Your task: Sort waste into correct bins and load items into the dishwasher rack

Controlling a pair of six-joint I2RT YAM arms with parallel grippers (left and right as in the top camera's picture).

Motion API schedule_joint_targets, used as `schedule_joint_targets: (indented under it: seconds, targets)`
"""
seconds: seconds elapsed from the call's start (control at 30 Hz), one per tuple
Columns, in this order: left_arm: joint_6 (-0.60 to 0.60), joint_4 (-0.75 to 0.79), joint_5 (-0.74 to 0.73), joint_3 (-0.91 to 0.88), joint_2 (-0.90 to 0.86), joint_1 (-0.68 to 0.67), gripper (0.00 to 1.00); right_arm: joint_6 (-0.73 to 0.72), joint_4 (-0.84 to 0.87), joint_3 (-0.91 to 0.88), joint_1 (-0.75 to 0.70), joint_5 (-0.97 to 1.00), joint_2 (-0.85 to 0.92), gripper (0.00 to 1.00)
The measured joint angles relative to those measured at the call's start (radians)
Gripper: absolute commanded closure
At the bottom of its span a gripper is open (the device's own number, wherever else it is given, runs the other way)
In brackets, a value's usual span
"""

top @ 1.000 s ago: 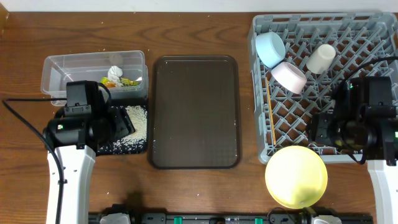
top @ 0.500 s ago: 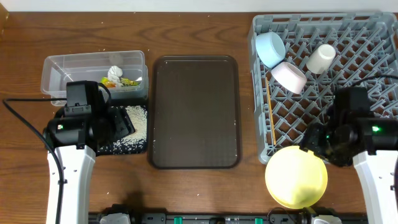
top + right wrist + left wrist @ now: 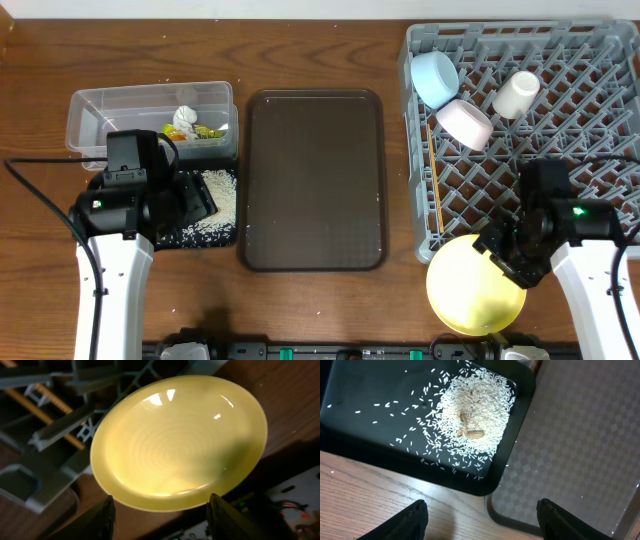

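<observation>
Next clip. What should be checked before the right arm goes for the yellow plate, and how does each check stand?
1. Right gripper open and empty: ok.
2. Yellow plate bare, nothing on it: ok.
3. Plate loaded in the dishwasher rack: not ok, it sits at the rack's near edge.
4. Fingers lined up on the plate's rim: cannot tell.
5. Bare pegs in the rack's near rows: ok.
6. Left gripper open, far from the rack: ok.
</observation>
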State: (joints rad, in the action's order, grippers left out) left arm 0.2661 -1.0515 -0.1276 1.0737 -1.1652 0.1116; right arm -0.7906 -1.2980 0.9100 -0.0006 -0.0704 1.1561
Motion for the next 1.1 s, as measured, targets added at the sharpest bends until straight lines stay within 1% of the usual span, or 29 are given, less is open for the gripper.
schedule_joint_targets:
  seconds: [0.2, 0.37, 0.47, 0.83, 1.0, 1.1]
  targets:
    - [0.000, 0.000, 0.000, 0.000, 0.000, 0.000, 0.28, -0.089, 0.091, -0.091, 0.000, -0.007, 0.000, 0.44]
    - [0.000, 0.000, 0.000, 0.000, 0.000, 0.000, 0.28, -0.142, 0.223, -0.147, 0.000, -0.068, 0.000, 0.45]
    - [0.000, 0.000, 0.000, 0.000, 0.000, 0.000, 0.28, -0.168, 0.259, -0.168, 0.000, -0.097, 0.000, 0.45]
    - [0.000, 0.000, 0.000, 0.000, 0.000, 0.000, 0.28, -0.245, 0.290, -0.180, 0.000, -0.105, 0.000, 0.48]
    - [0.000, 0.000, 0.000, 0.000, 0.000, 0.000, 0.28, -0.251, 0.238, -0.180, 0.000, -0.061, 0.000, 0.48]
    - [0.000, 0.000, 0.000, 0.000, 0.000, 0.000, 0.28, -0.231, 0.224, -0.180, 0.000, -0.029, 0.000, 0.47]
